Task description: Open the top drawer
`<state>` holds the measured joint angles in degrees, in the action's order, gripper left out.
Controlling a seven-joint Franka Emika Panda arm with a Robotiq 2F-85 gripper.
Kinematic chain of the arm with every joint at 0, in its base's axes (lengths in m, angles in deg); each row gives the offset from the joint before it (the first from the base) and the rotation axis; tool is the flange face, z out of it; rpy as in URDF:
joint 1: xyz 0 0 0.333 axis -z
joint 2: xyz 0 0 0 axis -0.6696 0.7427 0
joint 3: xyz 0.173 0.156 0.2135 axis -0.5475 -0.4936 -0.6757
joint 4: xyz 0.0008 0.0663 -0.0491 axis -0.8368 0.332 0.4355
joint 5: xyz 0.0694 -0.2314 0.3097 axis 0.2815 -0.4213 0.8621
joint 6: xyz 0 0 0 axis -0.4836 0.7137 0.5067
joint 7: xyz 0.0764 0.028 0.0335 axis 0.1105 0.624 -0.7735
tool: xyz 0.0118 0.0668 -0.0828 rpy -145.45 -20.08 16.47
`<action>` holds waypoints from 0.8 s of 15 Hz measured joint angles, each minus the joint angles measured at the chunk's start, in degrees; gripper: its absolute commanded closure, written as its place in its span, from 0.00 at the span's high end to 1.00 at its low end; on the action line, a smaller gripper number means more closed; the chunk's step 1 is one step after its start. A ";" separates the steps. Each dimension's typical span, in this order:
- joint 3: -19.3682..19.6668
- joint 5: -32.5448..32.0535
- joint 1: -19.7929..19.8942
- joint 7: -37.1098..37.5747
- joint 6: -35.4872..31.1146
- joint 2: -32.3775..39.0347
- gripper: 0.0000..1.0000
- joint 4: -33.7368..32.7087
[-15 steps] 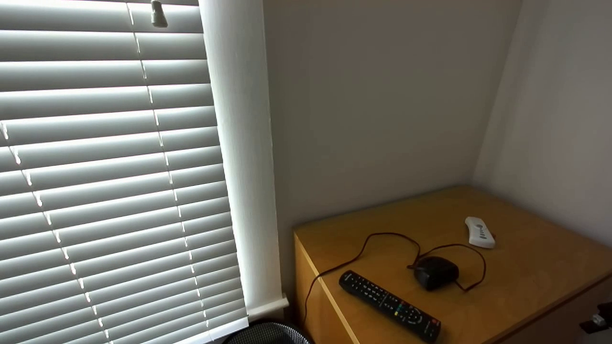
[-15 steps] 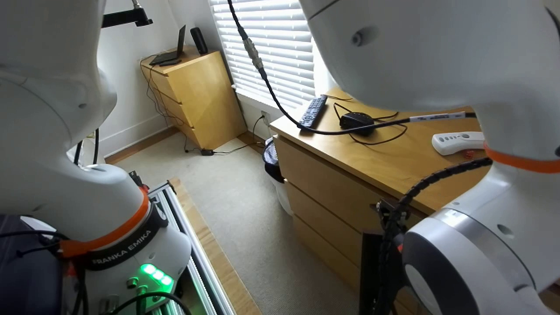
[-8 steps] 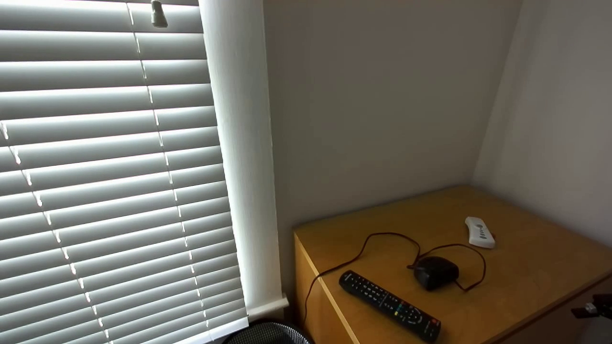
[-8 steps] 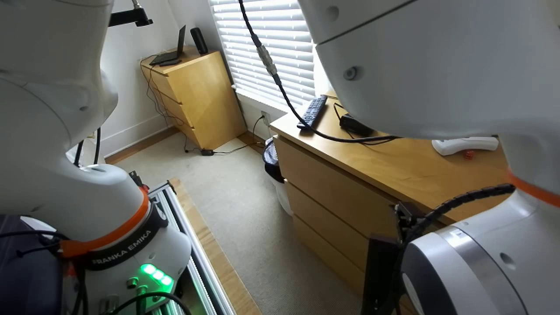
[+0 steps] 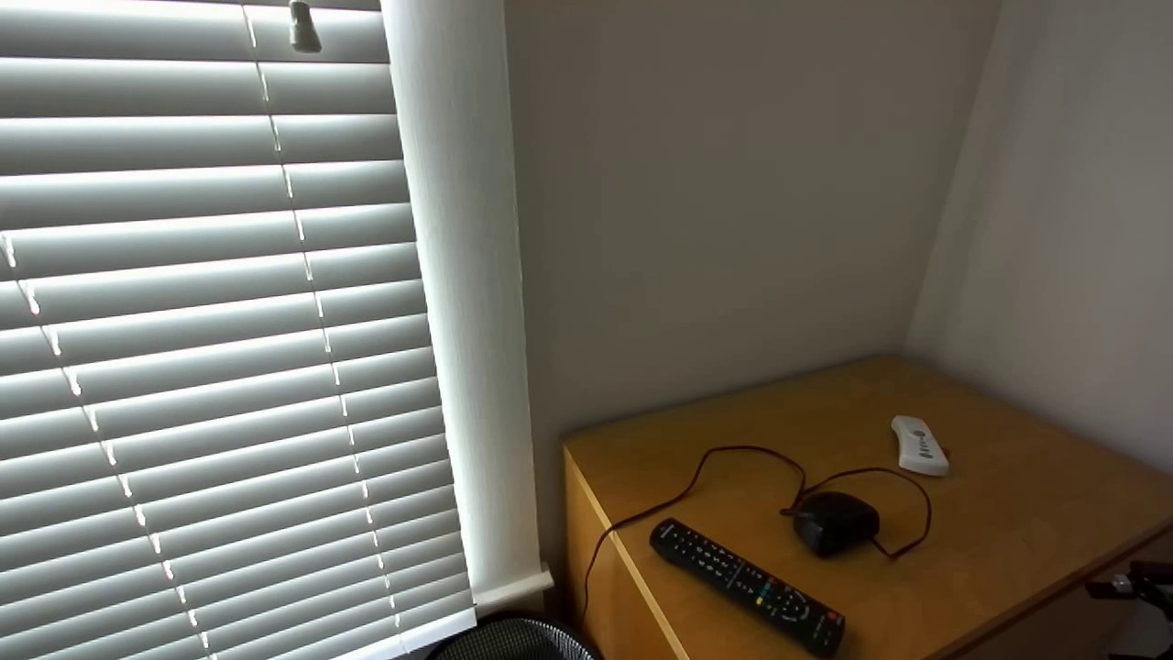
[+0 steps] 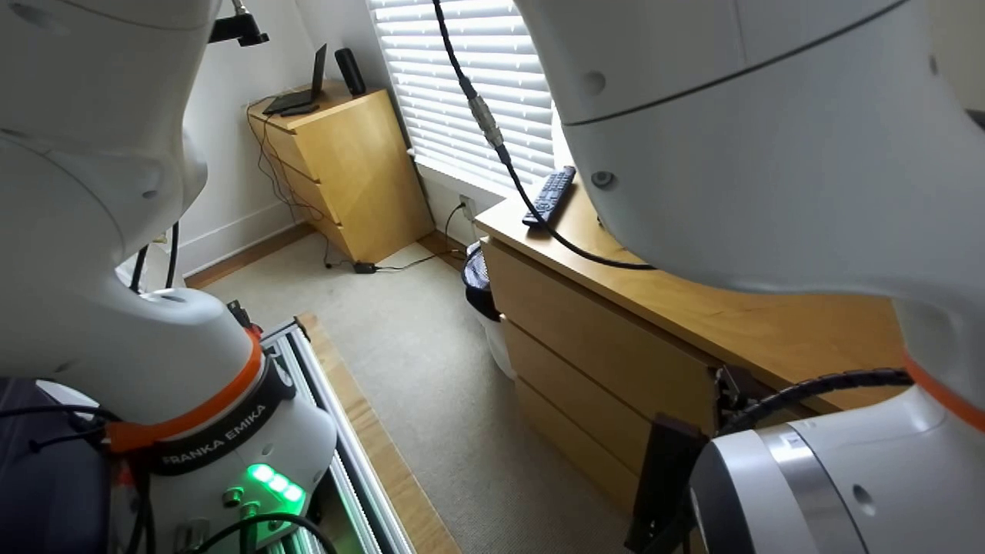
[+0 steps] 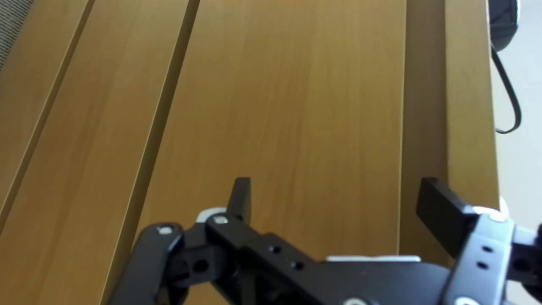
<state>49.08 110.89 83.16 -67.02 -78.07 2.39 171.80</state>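
Observation:
The top drawer (image 6: 585, 323) of the light wood dresser looks closed, in line with the drawers below it. In the wrist view its plain front (image 7: 296, 106) fills the middle, and a recessed gap (image 7: 424, 106) runs between its upper edge and the dresser top (image 7: 470, 106). My gripper (image 7: 336, 184) is open and empty in front of the drawer. One fingertip (image 7: 241, 188) stands over the drawer front, the other over the gap. I cannot tell whether they touch. In an exterior view only part of the gripper (image 5: 1123, 587) shows at the right edge.
On the dresser top lie a black remote (image 5: 747, 587), a black box (image 5: 836, 524) with a thin cord, and a white remote (image 5: 919, 446). A bin (image 6: 479, 292) stands beside the dresser. A cable (image 6: 539, 219) hangs from the arm. Another dresser (image 6: 362, 177) stands farther back.
In an exterior view my gripper has moved slightly left and up at the frame's right edge. The arm has lowered and now hides the white remote in an exterior view. The drawer has not moved.

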 measured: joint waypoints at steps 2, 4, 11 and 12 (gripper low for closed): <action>0.18 2.81 -0.16 -0.01 -0.05 0.54 1.00 0.05; 0.36 5.69 -0.53 -0.03 -0.07 0.98 1.00 0.27; 1.93 13.95 -3.69 -0.76 -0.33 2.07 1.00 1.67; 2.27 14.95 -4.18 -1.15 -0.33 1.98 1.00 2.09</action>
<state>51.35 125.84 78.98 -68.17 -78.40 4.37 173.89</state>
